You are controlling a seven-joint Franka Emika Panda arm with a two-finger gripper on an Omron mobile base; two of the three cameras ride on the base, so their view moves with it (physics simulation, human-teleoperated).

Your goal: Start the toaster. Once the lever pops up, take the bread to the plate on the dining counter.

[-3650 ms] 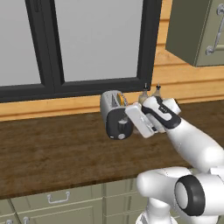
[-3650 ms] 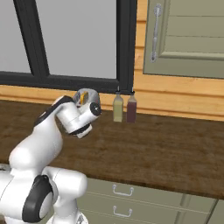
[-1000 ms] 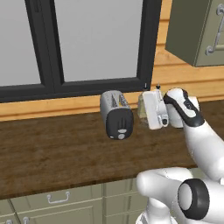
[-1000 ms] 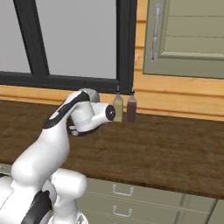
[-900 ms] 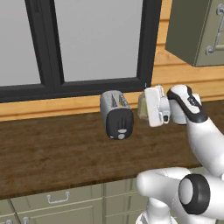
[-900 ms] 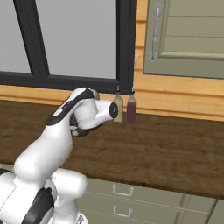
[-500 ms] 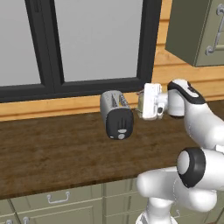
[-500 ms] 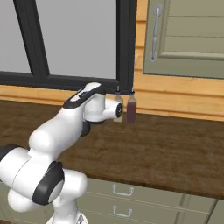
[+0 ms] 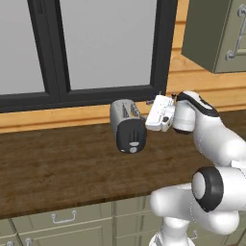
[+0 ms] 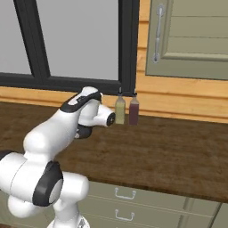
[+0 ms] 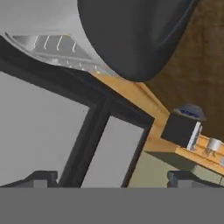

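- Dark wood table (image 9: 57, 168) runs under a black-framed window, with drawers below it.
- Toward the left stands the toaster (image 9: 127, 126), its black end panel and round knob facing out; the lever is too small to tell whether it is down, but starting it looks done.
- No bread can be made out in the slots from here.
- Just right of the toaster hangs the gripper (image 9: 153, 115), fingers (image 11: 41, 178) spread wide and empty, pointing at its side.
- Farther right, two bottles (image 10: 126, 110) stand against the wall; contents cannot be told.
- Carrying bread to a plate remains.
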